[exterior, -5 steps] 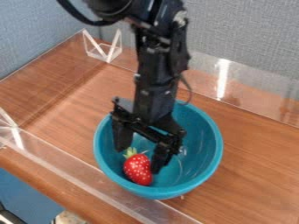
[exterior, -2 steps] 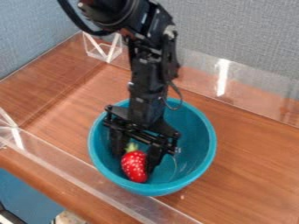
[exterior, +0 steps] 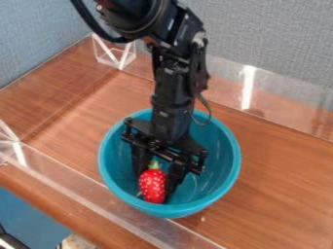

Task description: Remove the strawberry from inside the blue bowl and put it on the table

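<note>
Spreading beneath everything, wood-grained and reddish brown, the table (exterior: 276, 175), with clear acrylic walls (exterior: 270, 99) along its edges. Standing upright on it, close to the lower-left edge and well apart from the upper-left corner: the blue bowl (exterior: 223, 183), deep, glossy and smooth inside. Reaching down into the bowl from above, black and jointed: the gripper (exterior: 155, 182), with jaws partly parted, roughly to the berry's width, and fingers about the fruit. Cannot tell from this side whether both pads press on it or whether the grip is firm. Lying low inside the bowl, toward the rim nearest the table's lower-left edge: the strawberry (exterior: 154, 188), red and speckled, leafy cap uppermost and partly hidden by the fingers.

Seems to be at the grasping step, with lifting and placing both undone. Calls next for closing snugly on the berry's sides, then for a straight rise, high enough to clear the rim before any sideways travel. Could slip out if pinched too near the cap, or catch the bowl wall if raised at a slant. Needs, after that, a gentle release onto bare wood beyond the bowl.
</note>
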